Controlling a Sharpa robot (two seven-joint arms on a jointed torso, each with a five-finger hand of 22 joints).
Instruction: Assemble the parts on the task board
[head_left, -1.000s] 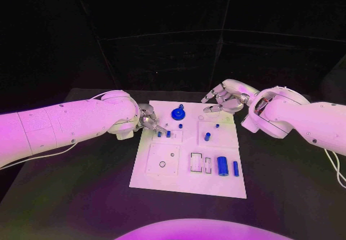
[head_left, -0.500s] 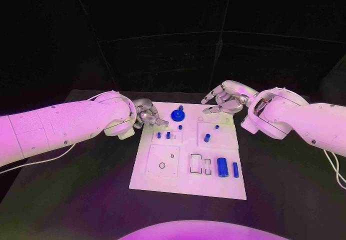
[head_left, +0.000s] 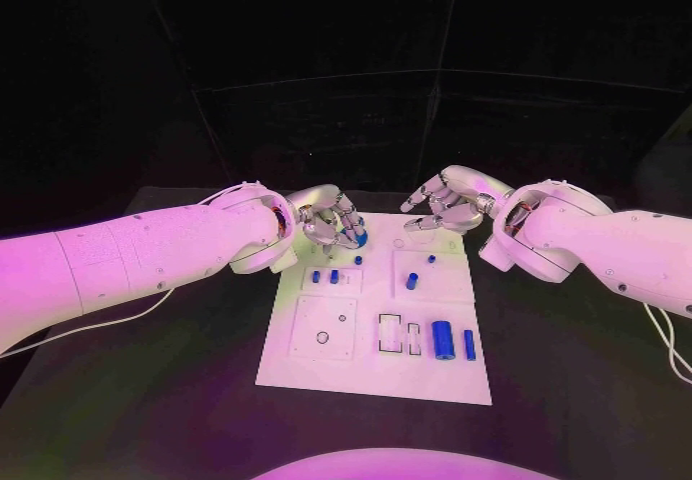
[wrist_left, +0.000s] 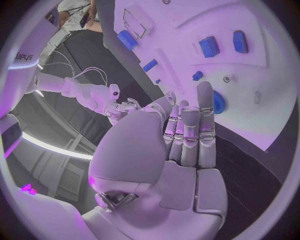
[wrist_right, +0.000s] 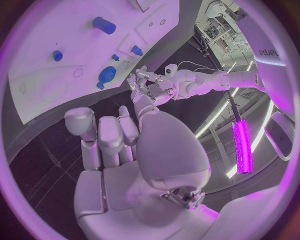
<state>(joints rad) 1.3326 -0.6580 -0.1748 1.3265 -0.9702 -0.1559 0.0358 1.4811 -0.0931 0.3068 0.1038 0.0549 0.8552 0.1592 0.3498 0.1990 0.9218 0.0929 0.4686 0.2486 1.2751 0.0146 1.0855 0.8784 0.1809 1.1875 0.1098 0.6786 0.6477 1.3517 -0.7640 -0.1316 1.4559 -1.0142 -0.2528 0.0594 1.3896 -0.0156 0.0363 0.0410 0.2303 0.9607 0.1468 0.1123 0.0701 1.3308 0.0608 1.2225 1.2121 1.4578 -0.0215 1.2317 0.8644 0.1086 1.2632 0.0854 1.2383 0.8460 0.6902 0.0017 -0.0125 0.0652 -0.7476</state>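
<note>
**Both hands raised over the far end of the board**

A white rectangular task board (head_left: 378, 330) lies in the middle of the black table (head_left: 577, 340). Small blue parts sit on it: a round blue knob (head_left: 356, 236) near the far edge, short blue pegs (head_left: 333, 275) mid-board, and a larger blue cylinder (head_left: 443, 341) by the near right corner. The silver left hand (head_left: 326, 222) reaches over the knob, fingers curled, holding nothing. The silver right hand (head_left: 450, 205) hangs past the far right corner, fingers loosely curled, empty.
</note>
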